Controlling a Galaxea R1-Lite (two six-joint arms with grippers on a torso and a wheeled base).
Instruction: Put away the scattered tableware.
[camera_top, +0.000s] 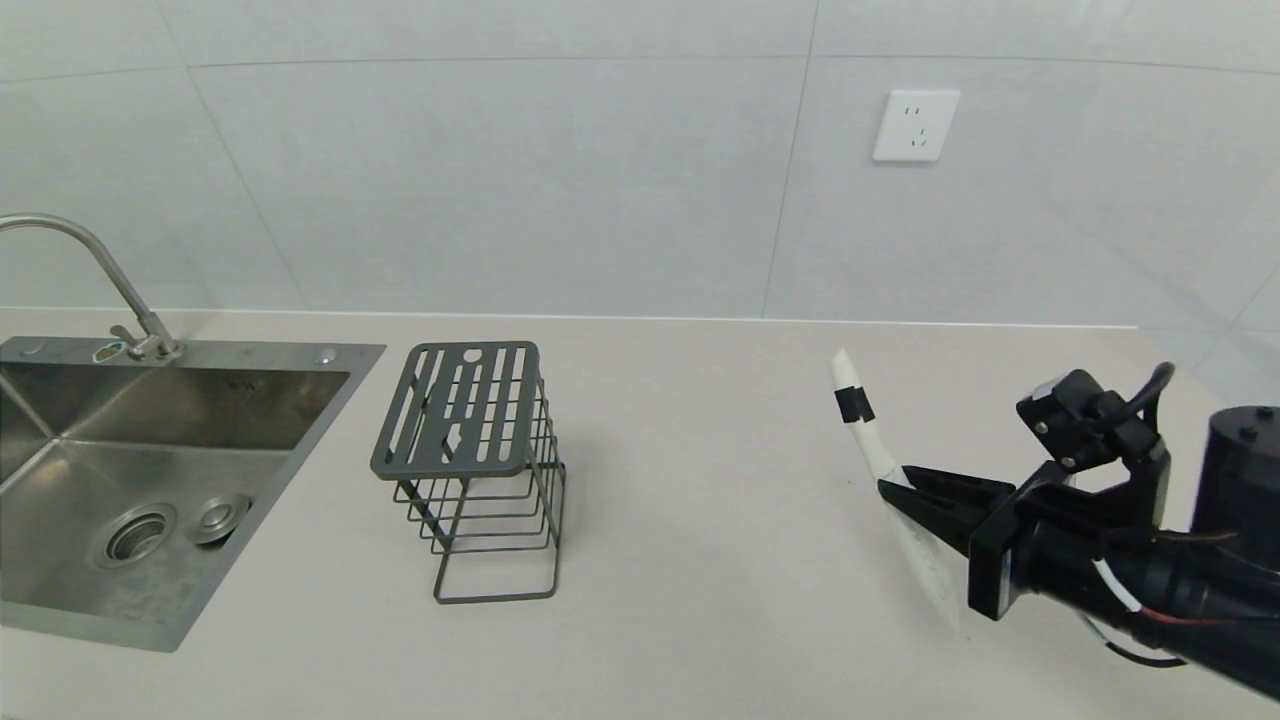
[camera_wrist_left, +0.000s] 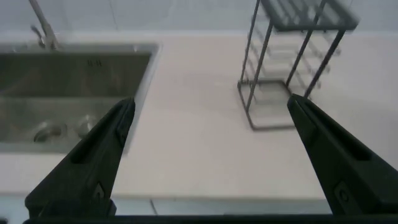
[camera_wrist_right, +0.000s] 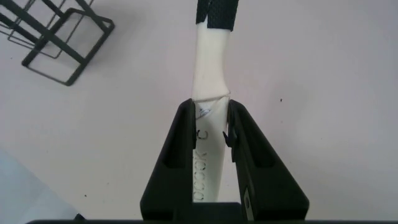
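A white knife (camera_top: 862, 432) with a black band (camera_top: 853, 403) near its far end lies at the right of the pale counter (camera_top: 700, 520), pointing toward me. My right gripper (camera_top: 895, 487) is shut on it where the handle meets the wider blade part (camera_wrist_right: 208, 168); in the right wrist view the fingers (camera_wrist_right: 181, 134) press both sides of the knife (camera_wrist_right: 210, 68). Whether the knife rests on the counter or hangs just above it I cannot tell. My left gripper (camera_wrist_left: 211, 102) is open and holds nothing, hovering in front of the counter's near edge, facing the sink (camera_wrist_left: 74, 62) and the rack (camera_wrist_left: 292, 62).
A dark wire rack (camera_top: 470, 460) with a slotted top stands mid-counter; the rack (camera_wrist_right: 56, 37) is well away from the knife. A steel sink (camera_top: 60, 620) with a faucet (camera_top: 90, 260) is at the left. A tiled wall with an outlet (camera_top: 915, 125) is behind.
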